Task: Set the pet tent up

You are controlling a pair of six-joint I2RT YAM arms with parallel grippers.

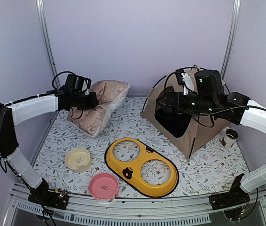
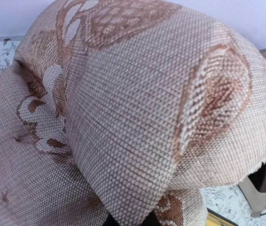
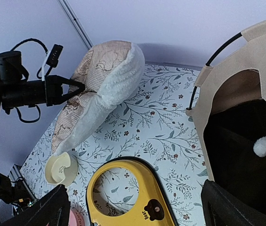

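The beige pet tent (image 1: 213, 129) stands upright at the back right on the floral mat, its black poles arched and its doorway facing front-left. In the right wrist view the tent (image 3: 231, 89) fills the right edge, with a white pom-pom (image 3: 264, 147) hanging in the dark doorway. My right gripper (image 1: 161, 103) hovers just left of the doorway; it (image 3: 135, 200) is open wide and empty. My left gripper (image 1: 94, 100) is shut on the middle of the tan floral pillow (image 1: 105, 101), at the back left. The pillow (image 2: 133, 103) fills the left wrist view and hides the fingers.
A yellow two-hole bowl holder (image 1: 142, 167) lies at front centre. A cream bowl (image 1: 78, 159) and a pink bowl (image 1: 103, 185) sit to its left. A brown and white cup (image 1: 230, 136) stands right of the tent. Walls close in the back and sides.
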